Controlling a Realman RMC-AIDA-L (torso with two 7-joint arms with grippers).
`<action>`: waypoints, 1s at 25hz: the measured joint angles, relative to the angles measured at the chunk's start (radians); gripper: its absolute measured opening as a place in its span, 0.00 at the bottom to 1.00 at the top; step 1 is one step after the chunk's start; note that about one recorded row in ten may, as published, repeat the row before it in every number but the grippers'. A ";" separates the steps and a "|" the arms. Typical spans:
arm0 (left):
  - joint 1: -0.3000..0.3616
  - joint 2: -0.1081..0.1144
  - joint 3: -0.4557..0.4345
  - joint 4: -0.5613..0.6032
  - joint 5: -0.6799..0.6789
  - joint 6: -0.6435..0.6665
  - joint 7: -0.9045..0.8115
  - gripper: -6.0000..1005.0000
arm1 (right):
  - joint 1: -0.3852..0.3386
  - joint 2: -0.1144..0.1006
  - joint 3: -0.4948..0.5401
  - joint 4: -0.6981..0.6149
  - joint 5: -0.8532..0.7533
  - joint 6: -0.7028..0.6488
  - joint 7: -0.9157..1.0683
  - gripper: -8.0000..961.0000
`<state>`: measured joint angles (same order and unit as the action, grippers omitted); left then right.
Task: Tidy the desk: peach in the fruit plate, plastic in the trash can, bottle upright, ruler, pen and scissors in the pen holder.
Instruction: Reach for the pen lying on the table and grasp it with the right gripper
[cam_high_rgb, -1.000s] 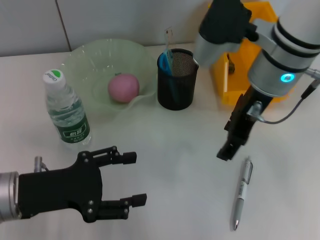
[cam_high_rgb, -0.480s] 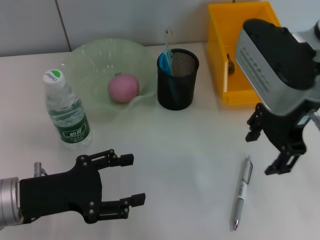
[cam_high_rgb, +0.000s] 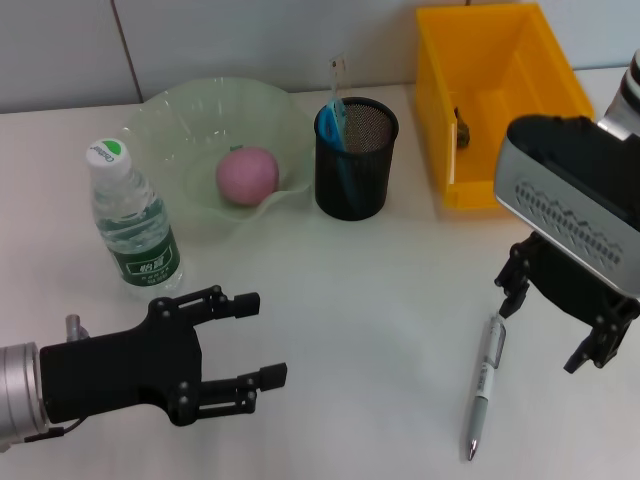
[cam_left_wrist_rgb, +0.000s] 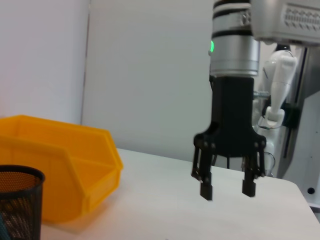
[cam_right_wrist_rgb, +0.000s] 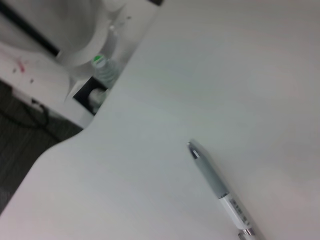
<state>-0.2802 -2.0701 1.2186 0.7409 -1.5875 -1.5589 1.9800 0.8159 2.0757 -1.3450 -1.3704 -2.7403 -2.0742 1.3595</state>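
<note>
Your right gripper (cam_high_rgb: 552, 318), jaws spread and grasping nothing, hangs just beside and above the slim silver-and-white ballpoint pen (cam_high_rgb: 483, 385) lying flat on the white desk (cam_high_rgb: 380, 300), well apart from the black mesh pen holder (cam_high_rgb: 355, 158). The pen's long axis runs nearly toward and away from you, and its tip seems to point at the near edge. If you close off-centre, a finger may nudge the barrel and roll it aside. Your left gripper (cam_high_rgb: 250, 350), fingers parted and empty, waits near the front edge.
</note>
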 joint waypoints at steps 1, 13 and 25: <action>0.000 0.000 0.000 0.000 0.000 0.000 0.000 0.81 | -0.001 0.000 -0.006 0.007 -0.001 0.005 -0.034 0.75; 0.012 -0.002 0.018 0.000 -0.019 0.047 -0.006 0.81 | 0.011 -0.046 -0.114 0.145 0.060 0.148 -0.224 0.75; -0.002 -0.008 0.060 -0.026 -0.030 0.087 -0.007 0.81 | -0.006 -0.017 -0.136 0.215 0.058 0.250 -0.372 0.74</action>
<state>-0.2818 -2.0786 1.2785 0.7151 -1.6171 -1.4716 1.9726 0.8094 2.0583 -1.4809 -1.1557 -2.6823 -1.8245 0.9876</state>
